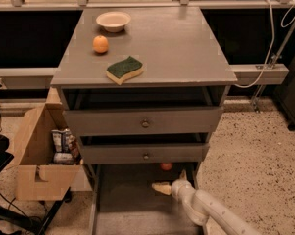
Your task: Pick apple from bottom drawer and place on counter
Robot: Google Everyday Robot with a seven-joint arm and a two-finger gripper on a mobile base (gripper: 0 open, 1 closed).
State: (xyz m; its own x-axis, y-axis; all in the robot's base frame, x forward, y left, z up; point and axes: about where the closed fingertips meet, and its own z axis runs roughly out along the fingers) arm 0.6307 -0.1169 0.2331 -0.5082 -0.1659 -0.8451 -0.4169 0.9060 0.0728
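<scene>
The apple (166,166), small and red, lies at the back of the bottom drawer (122,199), partly tucked under the drawer above it. My gripper (168,178) is inside the open bottom drawer, just in front of the apple and slightly below it. It is open, with one pale finger (161,187) pointing left and the other rising towards the apple. Nothing is between them. My white arm comes in from the lower right. The counter (176,38) is the grey top of the cabinet.
On the counter lie an orange fruit (100,44), a green-and-yellow sponge (124,69) and a pale bowl (113,20). Two knobbed drawers (145,123) stand slightly open above the bottom one. A cardboard box (44,155) with packets stands left of the cabinet.
</scene>
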